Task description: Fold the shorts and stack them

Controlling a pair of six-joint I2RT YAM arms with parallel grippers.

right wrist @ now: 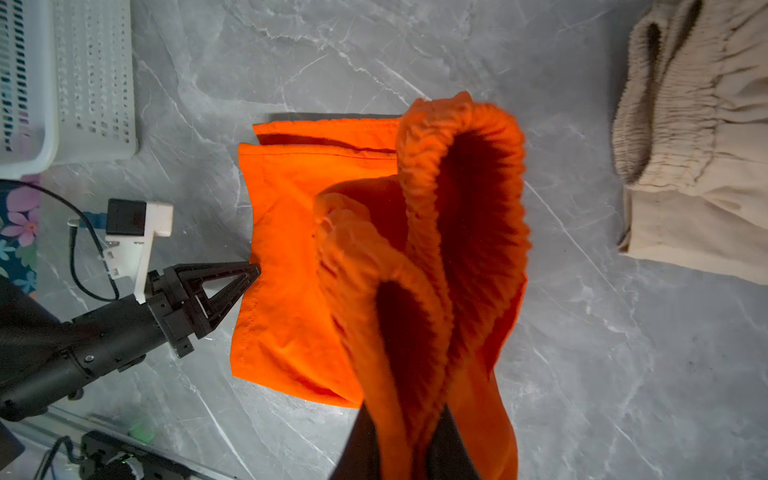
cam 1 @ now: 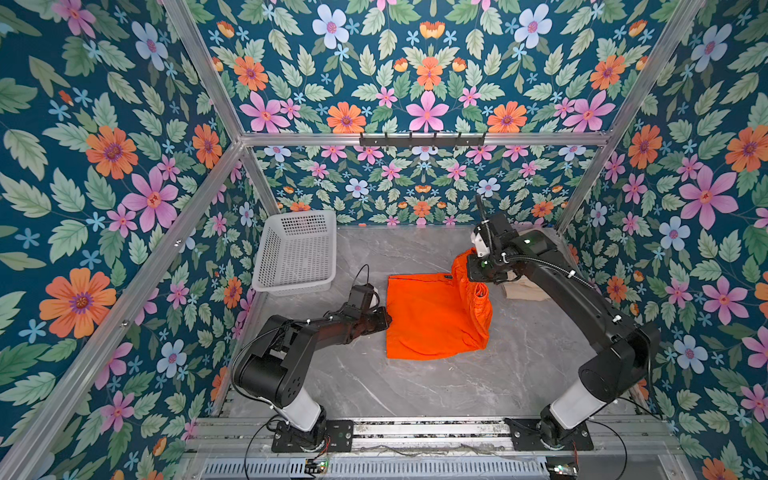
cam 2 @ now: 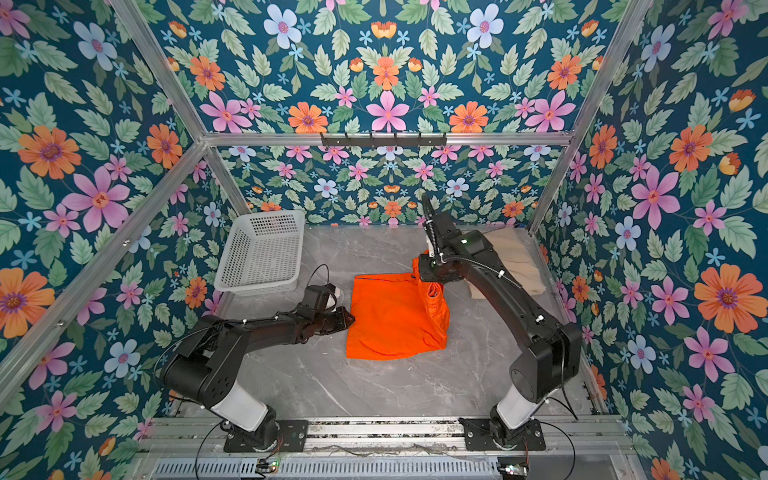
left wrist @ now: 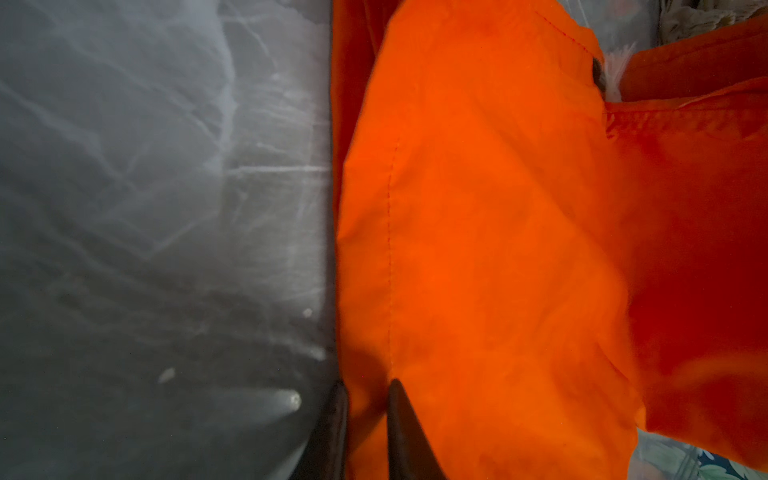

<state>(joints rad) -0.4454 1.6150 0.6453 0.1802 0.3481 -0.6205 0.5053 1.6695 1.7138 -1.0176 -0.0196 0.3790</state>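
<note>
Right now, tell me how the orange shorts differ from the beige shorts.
The orange shorts lie in the middle of the table; the beige shorts sit in its far right corner. The right gripper holds the orange shorts' waistband up and the left gripper pinches their hem; nothing touches the beige shorts. Both have gathered waistbands.

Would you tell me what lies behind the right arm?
The beige shorts lie there on the table; the right arm covers part of them, so their full outline is hidden.
</note>
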